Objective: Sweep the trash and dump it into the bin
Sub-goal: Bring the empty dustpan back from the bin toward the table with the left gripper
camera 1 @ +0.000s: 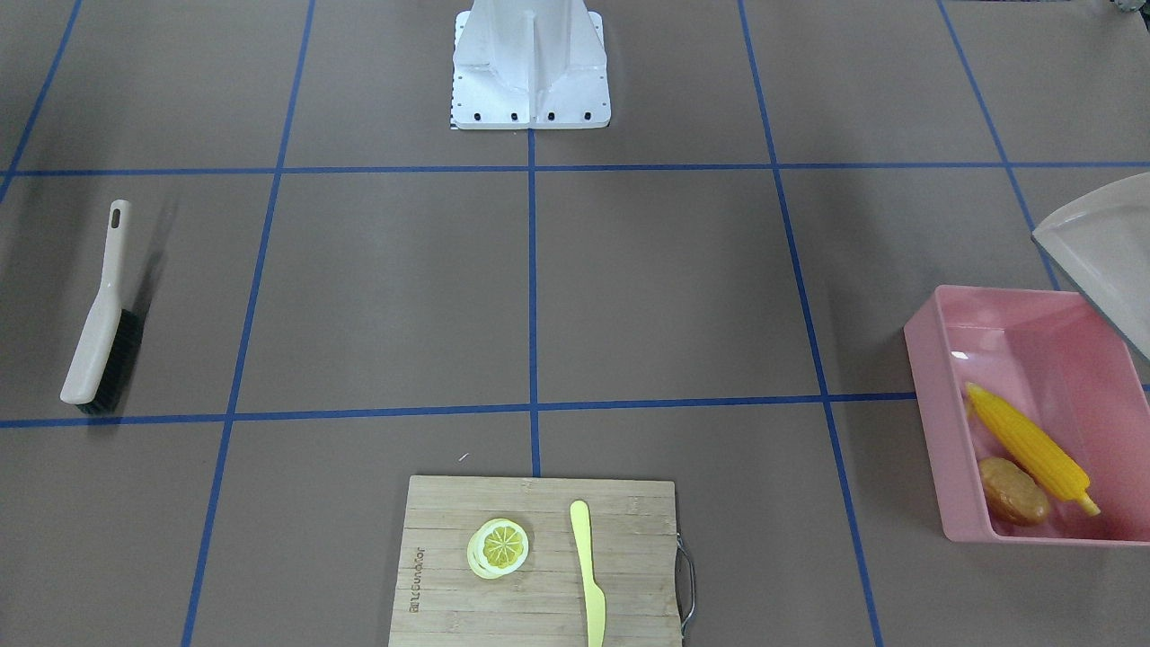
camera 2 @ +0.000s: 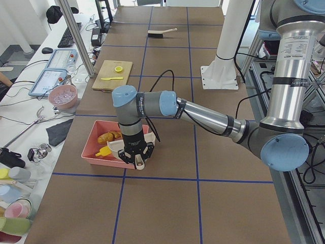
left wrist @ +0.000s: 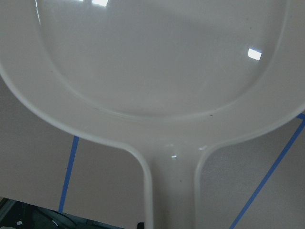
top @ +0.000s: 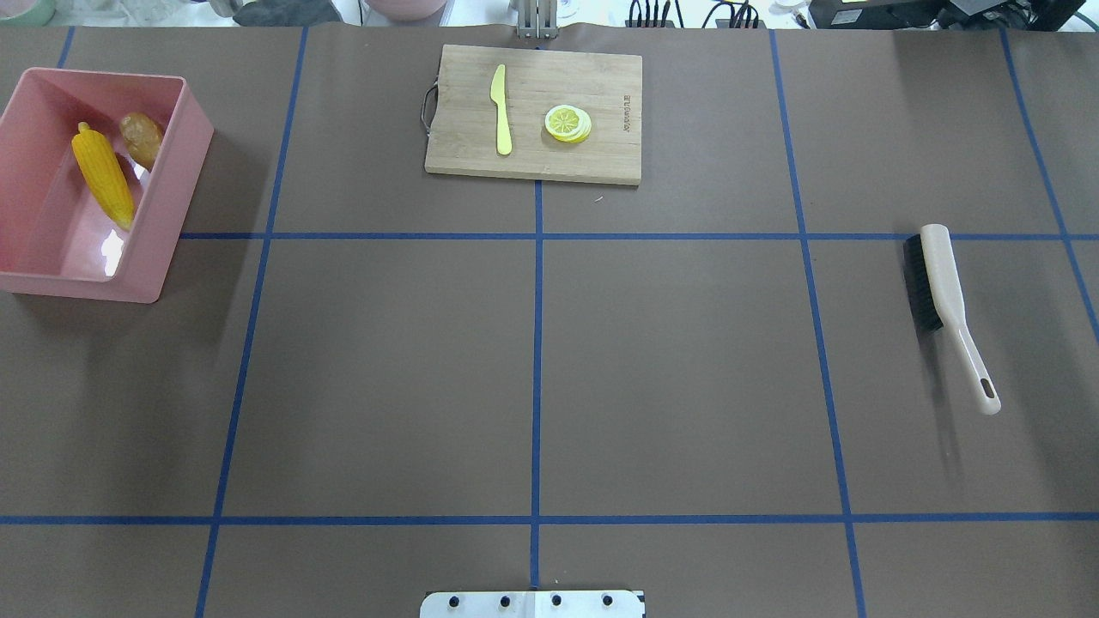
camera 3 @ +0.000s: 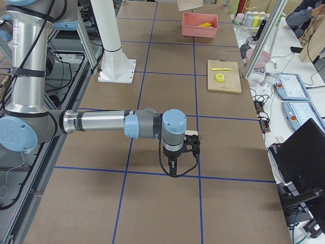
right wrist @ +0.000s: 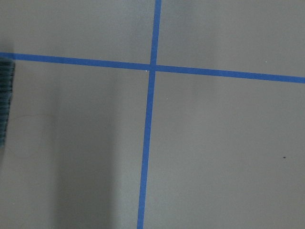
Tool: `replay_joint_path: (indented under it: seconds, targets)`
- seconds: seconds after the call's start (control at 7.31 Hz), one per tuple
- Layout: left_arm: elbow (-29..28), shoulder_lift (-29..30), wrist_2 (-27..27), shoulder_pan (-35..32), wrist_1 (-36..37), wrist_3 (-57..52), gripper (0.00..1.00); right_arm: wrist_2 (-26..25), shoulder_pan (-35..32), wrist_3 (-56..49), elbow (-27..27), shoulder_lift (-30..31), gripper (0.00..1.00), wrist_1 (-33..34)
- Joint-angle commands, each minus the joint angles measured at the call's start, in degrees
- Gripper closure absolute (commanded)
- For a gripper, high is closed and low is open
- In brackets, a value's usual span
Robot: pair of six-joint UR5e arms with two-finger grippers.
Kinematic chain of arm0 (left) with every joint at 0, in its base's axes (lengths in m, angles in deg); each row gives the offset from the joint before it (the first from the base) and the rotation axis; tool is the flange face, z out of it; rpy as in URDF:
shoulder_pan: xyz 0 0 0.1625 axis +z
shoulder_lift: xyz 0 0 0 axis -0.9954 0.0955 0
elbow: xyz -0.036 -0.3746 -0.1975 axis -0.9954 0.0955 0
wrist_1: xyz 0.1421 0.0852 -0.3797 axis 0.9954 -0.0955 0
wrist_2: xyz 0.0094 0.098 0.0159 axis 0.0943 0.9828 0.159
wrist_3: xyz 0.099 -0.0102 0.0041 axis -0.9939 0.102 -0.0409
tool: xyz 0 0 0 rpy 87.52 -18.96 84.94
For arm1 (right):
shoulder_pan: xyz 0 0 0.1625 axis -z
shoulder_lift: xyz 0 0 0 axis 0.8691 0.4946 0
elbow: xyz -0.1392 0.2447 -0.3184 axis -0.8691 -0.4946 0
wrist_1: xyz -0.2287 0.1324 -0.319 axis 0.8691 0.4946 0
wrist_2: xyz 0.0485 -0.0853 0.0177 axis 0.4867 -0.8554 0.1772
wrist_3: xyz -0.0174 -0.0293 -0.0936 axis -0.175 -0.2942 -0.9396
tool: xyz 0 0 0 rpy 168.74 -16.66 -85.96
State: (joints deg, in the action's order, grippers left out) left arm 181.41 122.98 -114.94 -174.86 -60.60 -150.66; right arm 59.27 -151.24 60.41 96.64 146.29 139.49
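At the left end of the brown worktop [top: 670,360] sits the bin [top: 169,206]. It is a big pink tub with tall, shiny walls. Light shines off its floor.

Some of the trash is inside it. The corn [top: 103,176] is long and bright yellow, with bumpy rows. It lies flat and slanted on the floor of the bin. The potato [top: 142,137] is brown and lumpy. It sits just beside the corn, in a corner on the side far from the robot.

A beige dustpan [camera 1: 1101,256] hangs over one end of the bin. The left gripper [camera 2: 137,162] is at the dustpan's handle, pointing down. It is closed around the handle. The left wrist view shows mostly the pan's smooth, pale inside and its handle.

In the middle, at the far edge, lies a wooden board [top: 592,159]. A pale yellow knife [top: 500,112] and a round lemon slice [top: 567,123] rest on it, a little apart.

On the right lies a brush [top: 940,292] with a beige handle and dark bristles. The right gripper [camera 3: 172,168] hangs over the worktop near where two blue tape lines [top: 537,386] cross. Nothing shows in it, and it is wide open.
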Motion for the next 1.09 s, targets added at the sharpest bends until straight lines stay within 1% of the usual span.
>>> replay_joint_path:
  seconds: [0.0,0.14,0.27,0.41,0.55,0.82,0.96]
  targets:
    - [0.1,2.7,-5.9,-1.5,0.5,8.0,1.00,0.1,0.0,0.0,-0.3,0.1,0.00,0.0]
    - [0.0,4.9,-7.9,-1.4,0.6,15.6,1.00,0.1,0.0,0.0,-0.1,0.1,0.00,0.0]
    - [0.4,5.9,-10.6,-1.3,0.6,23.7,1.00,0.1,0.0,0.0,-0.3,0.1,0.00,0.0]
    - [0.4,6.3,-14.7,-1.2,0.2,29.9,1.00,0.1,0.0,0.0,-0.1,0.1,0.00,0.0]
    - [0.1,8.0,-15.5,-0.6,0.1,30.7,1.00,0.1,0.0,0.0,-0.1,0.1,0.00,0.0]
    - [0.4,10.5,-18.9,5.1,-0.1,34.0,1.00,0.1,0.0,0.0,-0.1,0.1,0.00,0.0]
    - [1.7,12.5,-18.8,9.9,-0.2,36.1,1.00,0.1,0.0,0.0,-0.1,0.1,0.00,0.0]
